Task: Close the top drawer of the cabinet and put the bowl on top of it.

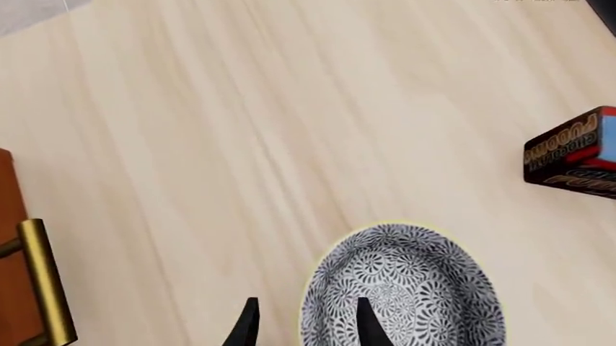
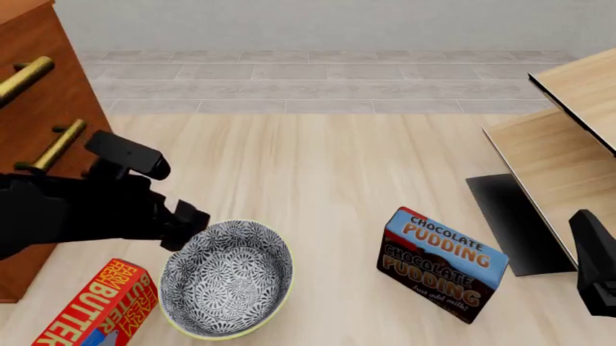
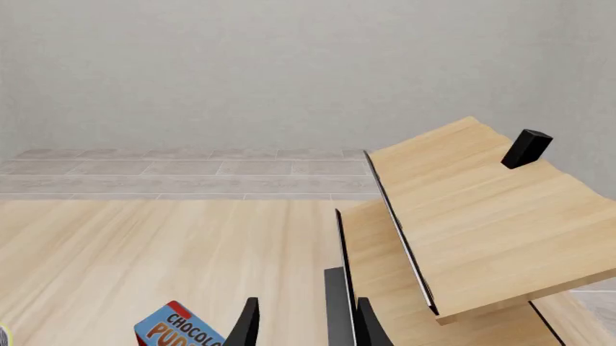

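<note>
The bowl (image 2: 227, 277), blue-grey floral inside with a cream rim, sits on the pale floor at front left. My left gripper (image 2: 189, 229) is at its left rim. In the left wrist view the bowl (image 1: 409, 288) has one fingertip (image 1: 366, 317) inside it and the other outside. That gripper (image 1: 308, 323) is open and straddles the rim. The reddish-brown cabinet (image 2: 48, 115) stands at far left. Its upper brass handle (image 2: 24, 76) marks the top drawer; I cannot tell how far it stands out. My right gripper (image 3: 308, 323) is open and empty, low at the front view's right edge (image 2: 592, 249).
A chocolate pudding box (image 2: 441, 265) stands right of the bowl. A butter box (image 2: 97, 306) lies at front left below the left arm. Pale light-wood furniture (image 2: 568, 137) with a dark panel fills the right side, close to the right gripper. A lower cabinet handle (image 1: 43, 281) shows beside the left gripper.
</note>
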`<state>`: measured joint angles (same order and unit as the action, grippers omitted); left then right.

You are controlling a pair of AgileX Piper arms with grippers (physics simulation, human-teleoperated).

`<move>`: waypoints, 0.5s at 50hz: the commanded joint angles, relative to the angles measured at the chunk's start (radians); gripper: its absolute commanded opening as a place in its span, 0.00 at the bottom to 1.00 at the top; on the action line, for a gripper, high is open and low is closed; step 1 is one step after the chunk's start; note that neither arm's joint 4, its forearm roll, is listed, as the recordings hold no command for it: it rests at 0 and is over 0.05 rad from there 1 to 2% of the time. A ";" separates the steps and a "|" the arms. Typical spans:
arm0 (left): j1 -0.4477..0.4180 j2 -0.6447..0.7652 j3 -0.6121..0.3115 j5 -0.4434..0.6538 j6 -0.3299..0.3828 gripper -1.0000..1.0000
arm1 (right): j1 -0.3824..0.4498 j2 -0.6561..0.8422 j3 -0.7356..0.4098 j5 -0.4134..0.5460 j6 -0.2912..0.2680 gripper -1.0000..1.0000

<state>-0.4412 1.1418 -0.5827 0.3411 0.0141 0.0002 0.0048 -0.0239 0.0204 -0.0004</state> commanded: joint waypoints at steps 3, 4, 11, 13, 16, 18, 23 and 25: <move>0.007 0.045 0.005 -0.042 -0.019 1.00 | 0.000 0.000 0.006 -0.006 0.000 1.00; 0.007 0.048 0.007 -0.045 -0.019 1.00 | 0.000 0.000 0.006 -0.006 0.000 1.00; 0.011 0.070 0.016 -0.067 -0.022 1.00 | 0.000 0.000 0.006 -0.006 0.000 1.00; 0.010 0.078 0.020 -0.071 -0.022 1.00 | 0.000 0.000 0.006 -0.006 0.000 1.00; 0.008 0.089 0.023 -0.079 -0.029 1.00 | 0.000 0.000 0.006 -0.006 0.000 1.00; 0.009 0.089 0.024 -0.081 -0.029 1.00 | 0.000 0.000 0.006 -0.006 0.000 1.00; 0.004 0.103 0.033 -0.092 -0.035 1.00 | 0.000 0.000 0.007 -0.006 0.000 1.00; 0.004 0.108 0.036 -0.098 -0.035 1.00 | 0.000 0.000 0.006 -0.006 0.000 1.00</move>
<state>-0.4346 1.2268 -0.5592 0.2639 -0.0137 0.0002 0.0048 -0.0239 0.0204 -0.0004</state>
